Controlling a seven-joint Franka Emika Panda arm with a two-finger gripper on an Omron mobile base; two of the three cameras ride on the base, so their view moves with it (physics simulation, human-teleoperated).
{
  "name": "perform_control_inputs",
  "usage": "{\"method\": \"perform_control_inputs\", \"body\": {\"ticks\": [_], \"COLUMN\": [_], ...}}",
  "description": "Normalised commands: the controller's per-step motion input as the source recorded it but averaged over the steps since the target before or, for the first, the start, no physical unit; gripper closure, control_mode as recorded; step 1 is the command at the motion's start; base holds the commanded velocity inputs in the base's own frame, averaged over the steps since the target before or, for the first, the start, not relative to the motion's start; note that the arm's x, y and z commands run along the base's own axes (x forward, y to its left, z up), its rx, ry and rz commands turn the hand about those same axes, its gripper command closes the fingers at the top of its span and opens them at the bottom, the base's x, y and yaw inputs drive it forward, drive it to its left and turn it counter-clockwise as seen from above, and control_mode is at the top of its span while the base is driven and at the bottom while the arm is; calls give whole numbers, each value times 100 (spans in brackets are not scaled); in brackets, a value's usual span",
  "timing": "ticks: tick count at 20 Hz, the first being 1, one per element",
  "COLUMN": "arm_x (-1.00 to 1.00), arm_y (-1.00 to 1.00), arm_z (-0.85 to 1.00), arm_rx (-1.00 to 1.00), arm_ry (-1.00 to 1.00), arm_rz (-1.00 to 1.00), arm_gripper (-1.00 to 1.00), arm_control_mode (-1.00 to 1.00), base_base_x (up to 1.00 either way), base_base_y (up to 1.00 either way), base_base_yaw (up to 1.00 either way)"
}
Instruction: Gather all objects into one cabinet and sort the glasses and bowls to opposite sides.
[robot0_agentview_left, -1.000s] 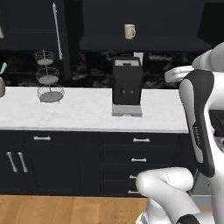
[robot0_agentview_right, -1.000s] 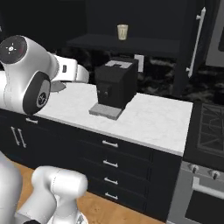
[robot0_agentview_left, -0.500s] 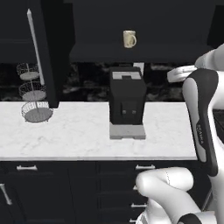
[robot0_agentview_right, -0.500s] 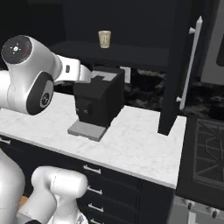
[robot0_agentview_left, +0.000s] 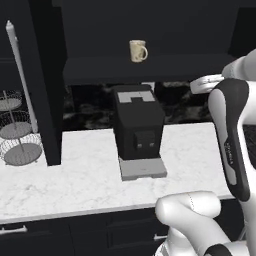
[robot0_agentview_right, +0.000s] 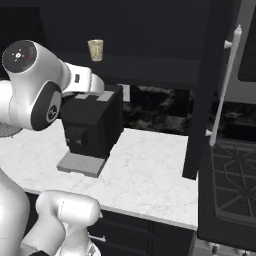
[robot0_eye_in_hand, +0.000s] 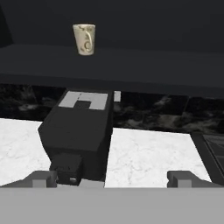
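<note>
A mottled cream-beige cup (robot0_agentview_left: 137, 50) (robot0_agentview_right: 95, 50) (robot0_eye_in_hand: 84, 39) stands upright on the floor of the open dark cabinet (robot0_agentview_left: 150, 67) (robot0_agentview_right: 150, 62) (robot0_eye_in_hand: 140, 61). The cabinet doors (robot0_agentview_left: 45, 95) (robot0_agentview_right: 200, 100) stand swung out, each with a long silver handle (robot0_agentview_left: 16, 65) (robot0_agentview_right: 227, 85). My gripper (robot0_eye_in_hand: 111, 178) hovers above the counter, below and in front of the cup, open, with nothing between its fingertips (robot0_eye_in_hand: 41, 178). The grey cup and both bowls are out of view.
A black coffee machine (robot0_agentview_left: 137, 127) (robot0_agentview_right: 92, 127) (robot0_eye_in_hand: 78, 135) stands on the white marble counter (robot0_agentview_left: 75, 175) right under the cabinet. A tiered wire basket (robot0_agentview_left: 17, 135) sits at the left, a stove (robot0_agentview_right: 235, 175) at the right.
The base has driven closer to the counter, so the whole scene shifted and grew. The cup stays on the cabinet floor and the gripper stays open.
</note>
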Motion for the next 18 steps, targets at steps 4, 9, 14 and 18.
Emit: {"method": "perform_control_inputs", "body": {"ticks": [4, 9, 14, 18], "arm_x": [0, 0, 17, 33], "arm_y": [0, 5, 7, 3], "arm_z": [0, -2, 0, 4], "arm_rx": [0, -2, 0, 0], "arm_ry": [0, 3, 7, -8], "arm_rz": [0, 0, 18, 13], "arm_gripper": [-100, -100, -100, -100], "arm_control_mode": [100, -100, -100, -100], "base_base_x": [82, 37, 0, 0], "base_base_y": [46, 7, 0, 0], "base_base_yaw": [-25, -4, 0, 0]}}
